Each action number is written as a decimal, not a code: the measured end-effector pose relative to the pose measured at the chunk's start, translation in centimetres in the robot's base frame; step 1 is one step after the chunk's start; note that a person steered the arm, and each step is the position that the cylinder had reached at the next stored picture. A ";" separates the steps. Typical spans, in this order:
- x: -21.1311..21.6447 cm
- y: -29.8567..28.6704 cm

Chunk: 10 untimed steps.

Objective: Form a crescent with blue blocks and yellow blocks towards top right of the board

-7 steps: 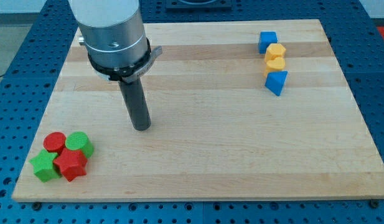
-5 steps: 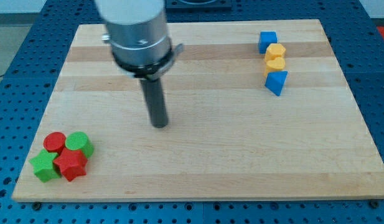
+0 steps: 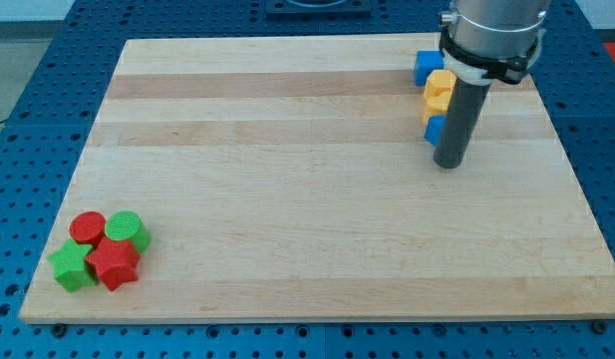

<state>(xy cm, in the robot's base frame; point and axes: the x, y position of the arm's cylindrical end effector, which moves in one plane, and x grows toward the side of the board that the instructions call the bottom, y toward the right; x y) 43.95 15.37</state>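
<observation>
A column of blocks stands at the view's top right: a blue cube (image 3: 427, 66) at the top, a yellow block (image 3: 439, 83) below it, a second yellow block (image 3: 433, 102) partly hidden, and a blue block (image 3: 434, 130) at the bottom, mostly hidden behind the rod. My tip (image 3: 448, 164) rests on the board just below and right of that lower blue block, close to it; whether it touches I cannot tell.
A cluster sits at the view's bottom left: a red cylinder (image 3: 87, 227), a green cylinder (image 3: 127, 229), a green star (image 3: 71, 266) and a red star (image 3: 113, 262). The wooden board (image 3: 307, 219) lies on a blue perforated table.
My tip has moved far to the view's right and slightly up, from the left-centre of the board to beside the blue and yellow column. The blocks have not visibly moved.
</observation>
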 end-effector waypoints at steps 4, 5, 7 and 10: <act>-5.0 0.2; -6.4 0.2; -9.7 2.6; -11.8 4.9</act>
<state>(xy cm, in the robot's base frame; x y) 32.12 20.24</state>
